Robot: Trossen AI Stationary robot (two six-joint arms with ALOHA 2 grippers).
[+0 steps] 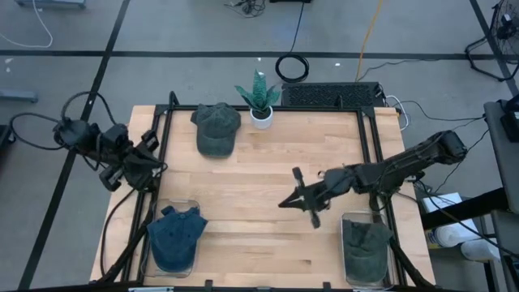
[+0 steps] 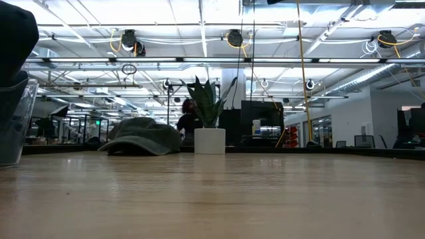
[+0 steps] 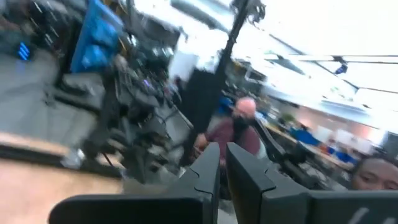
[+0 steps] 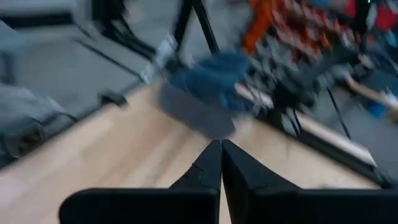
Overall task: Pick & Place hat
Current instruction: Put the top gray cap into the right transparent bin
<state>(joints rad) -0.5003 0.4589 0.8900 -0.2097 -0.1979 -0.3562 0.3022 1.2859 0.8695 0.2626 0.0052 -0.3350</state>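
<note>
Hat (image 2: 141, 137) partly behind blurred plant pot (image 2: 210, 141)

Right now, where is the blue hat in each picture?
High view: the blue hat lies in a clear bin at the table's near left corner.
Low view: the dark shape over the clear bin at the left edge is probably it.
Left wrist view: not in it.
Right wrist view: blurred blue hat in its bin, at the far table edge.
Shared landmark: the clear bin.
</note>
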